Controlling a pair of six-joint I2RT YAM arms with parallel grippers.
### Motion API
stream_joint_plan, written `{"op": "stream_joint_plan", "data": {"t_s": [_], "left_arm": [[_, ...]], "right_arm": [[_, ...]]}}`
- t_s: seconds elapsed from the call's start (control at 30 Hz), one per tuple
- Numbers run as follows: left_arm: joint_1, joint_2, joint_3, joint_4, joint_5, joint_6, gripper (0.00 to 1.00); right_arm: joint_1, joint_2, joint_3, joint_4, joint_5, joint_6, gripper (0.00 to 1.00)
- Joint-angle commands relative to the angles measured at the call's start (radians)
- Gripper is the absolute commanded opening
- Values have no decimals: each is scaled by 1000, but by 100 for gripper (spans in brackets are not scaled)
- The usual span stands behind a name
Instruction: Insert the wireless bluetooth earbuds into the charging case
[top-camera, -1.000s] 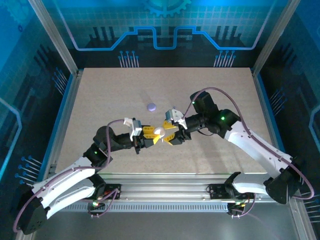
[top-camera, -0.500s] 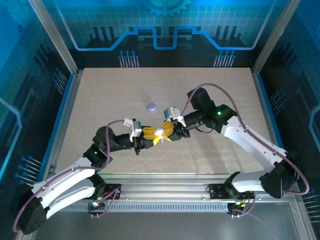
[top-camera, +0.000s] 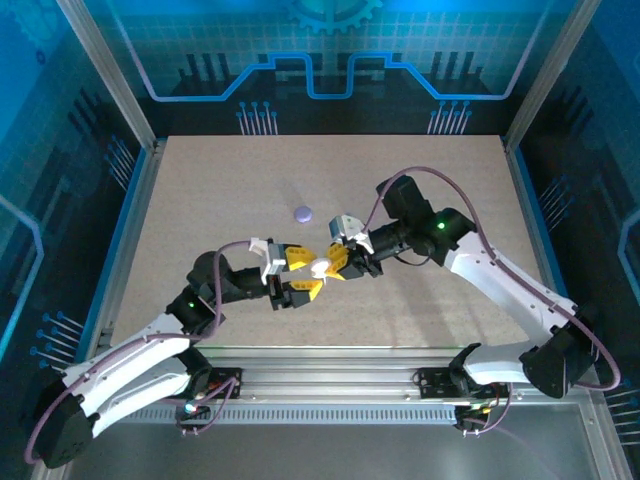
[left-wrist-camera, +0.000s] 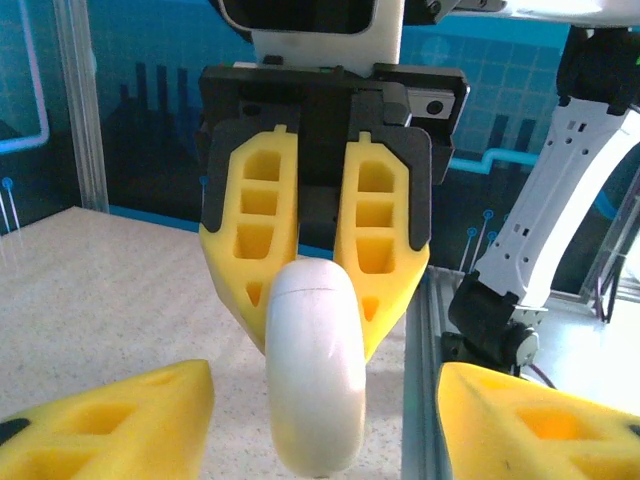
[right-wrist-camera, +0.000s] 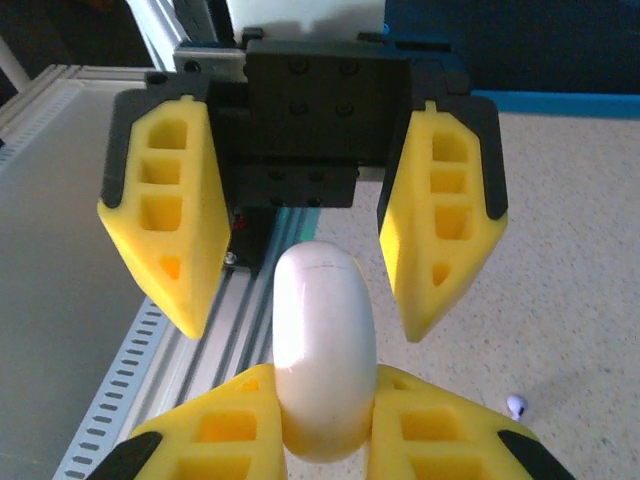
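The charging case (top-camera: 321, 266), a smooth white pebble, hangs on edge above the table between the two arms. My right gripper (top-camera: 331, 265) is shut on it; in the right wrist view its yellow fingers (right-wrist-camera: 225, 430) squeeze the lower end of the case (right-wrist-camera: 322, 340). My left gripper (top-camera: 311, 275) stands open, one finger on each side of the case and clear of it. In the left wrist view the case (left-wrist-camera: 313, 370) stands between my wide-apart left fingers (left-wrist-camera: 110, 420). One lavender earbud (top-camera: 303, 212) lies on the table farther back and shows as a speck (right-wrist-camera: 516, 404).
The speckled beige table (top-camera: 200, 200) has aluminium rails along its sides and a slotted rail (top-camera: 330, 372) at its near edge, below the two grippers. Blue patterned walls enclose the cell.
A second ago my left gripper held the case and the right one was open around it. The right gripper shut on the case, then the left fingers spread apart.
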Motion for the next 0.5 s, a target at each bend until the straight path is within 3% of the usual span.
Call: {"op": "stream_joint_plan", "data": {"t_s": [0.0,0.2,0.47], "left_arm": [[-6,-9,70,-163,6,114,64],[-6,-6,152,-448,2,321,61],[-25,21,190,-560,42,431,58]], "right_arm": [[15,-56,20,-77,134,-32,15],[85,-93,25,-184,348,-102,15],[187,-97,24,-194,511,-156,13]]}}
